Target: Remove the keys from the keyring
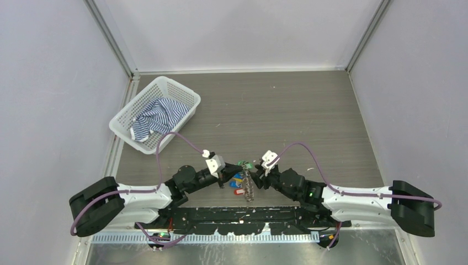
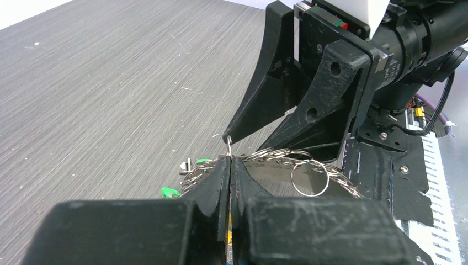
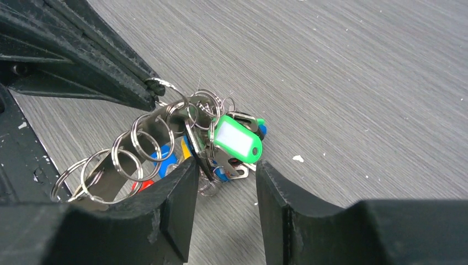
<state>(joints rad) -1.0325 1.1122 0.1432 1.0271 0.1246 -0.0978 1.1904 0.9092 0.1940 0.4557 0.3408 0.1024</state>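
Note:
The keyring [image 1: 249, 189], a big silvery ring rimmed with small split rings, hangs in the air near the near table edge between my grippers. The keys [image 1: 239, 178], with green, blue and red tags, are at its far end (green) and along its left side (blue and red). My left gripper [image 1: 226, 176] is shut, pinching one small ring on the keyring's rim [image 2: 309, 165]; its jaw tips [image 2: 230, 160] are pressed together. In the right wrist view the green-tagged key [image 3: 237, 138] hangs on the keyring [image 3: 127, 154]. My right gripper [image 3: 226, 171] is open just short of the keys, touching nothing.
A white mesh basket [image 1: 182, 91] holding a blue-striped cloth [image 1: 157, 118] stands at the back left. The black base plate [image 1: 243, 215] of the arms runs along the near edge, right in front of the keyring. Grey walls close in the table.

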